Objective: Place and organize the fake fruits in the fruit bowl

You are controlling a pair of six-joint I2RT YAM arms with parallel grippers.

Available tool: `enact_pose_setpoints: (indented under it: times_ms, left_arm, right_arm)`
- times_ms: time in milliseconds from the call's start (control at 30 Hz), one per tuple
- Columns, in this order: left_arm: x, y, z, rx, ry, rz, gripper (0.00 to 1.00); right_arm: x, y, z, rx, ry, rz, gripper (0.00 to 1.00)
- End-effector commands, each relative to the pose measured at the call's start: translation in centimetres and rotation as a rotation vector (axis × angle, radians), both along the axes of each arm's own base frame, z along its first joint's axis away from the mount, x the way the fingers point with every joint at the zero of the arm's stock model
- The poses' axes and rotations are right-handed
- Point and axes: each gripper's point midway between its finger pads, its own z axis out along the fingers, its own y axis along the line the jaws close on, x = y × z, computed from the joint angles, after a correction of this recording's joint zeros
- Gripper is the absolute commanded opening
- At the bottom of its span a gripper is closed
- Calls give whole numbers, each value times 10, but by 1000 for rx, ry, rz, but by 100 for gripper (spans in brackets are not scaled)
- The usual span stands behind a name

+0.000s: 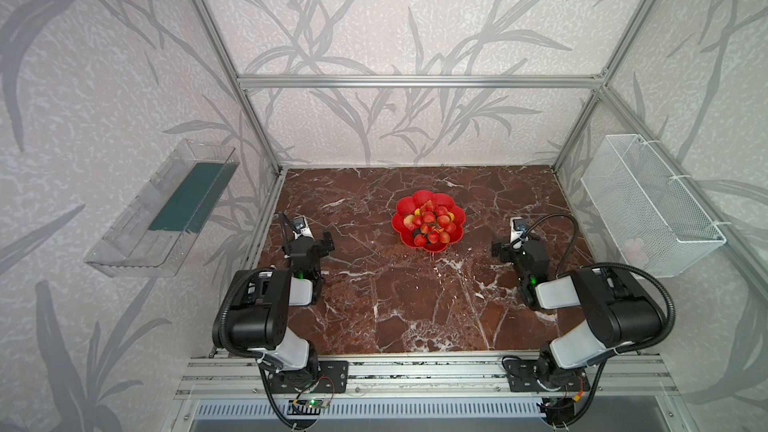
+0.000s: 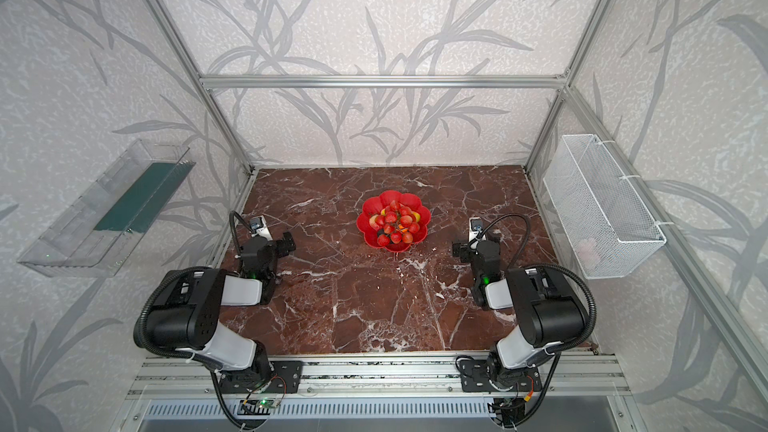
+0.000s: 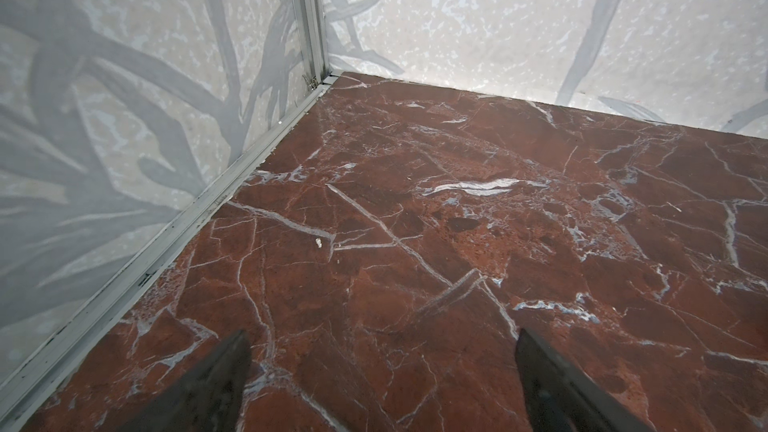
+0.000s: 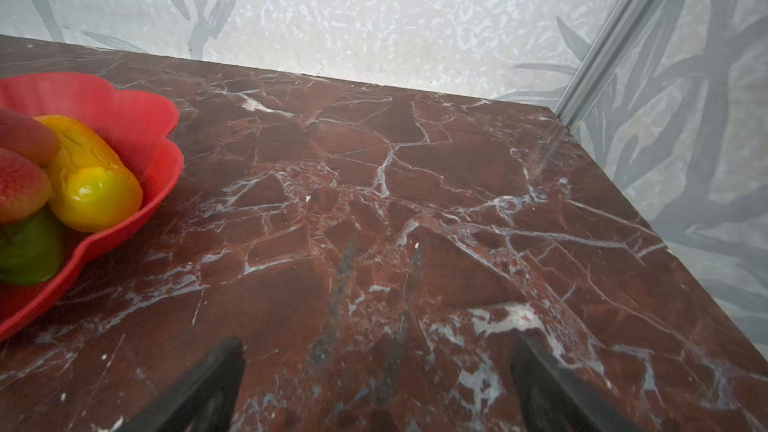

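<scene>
Red-brown marble table; fruit bowl rests centrally.

The bench is red-brown marble veined in white. The fruit bowl is bright red. In it the cluster of balls is red-pink, the oblong fruit orange-yellow and the mango green. The walls are pale with grey leaf sprays. The basket is white mesh.

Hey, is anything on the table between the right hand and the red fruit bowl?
Nothing visible. Only bare tabletop lies between the open right hand and the fruit bowl, and the fake fruits sit inside it.
</scene>
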Motion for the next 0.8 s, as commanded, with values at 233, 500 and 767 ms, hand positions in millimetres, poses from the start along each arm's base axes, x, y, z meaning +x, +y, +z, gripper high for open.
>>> enact_pose_setpoints:
  times_ms: [233,500,767]
  left_arm:
    - [5,-1,6,25,-11,-11,99]
    - [5,-1,6,25,-13,-9,99]
    - [5,-1,6,24,-12,-10,99]
  right_arm:
    - [13,32,12,15,-2,218,99]
    - [20,10,7,32,51,68,99]
    - [21,5,10,25,17,37,99]
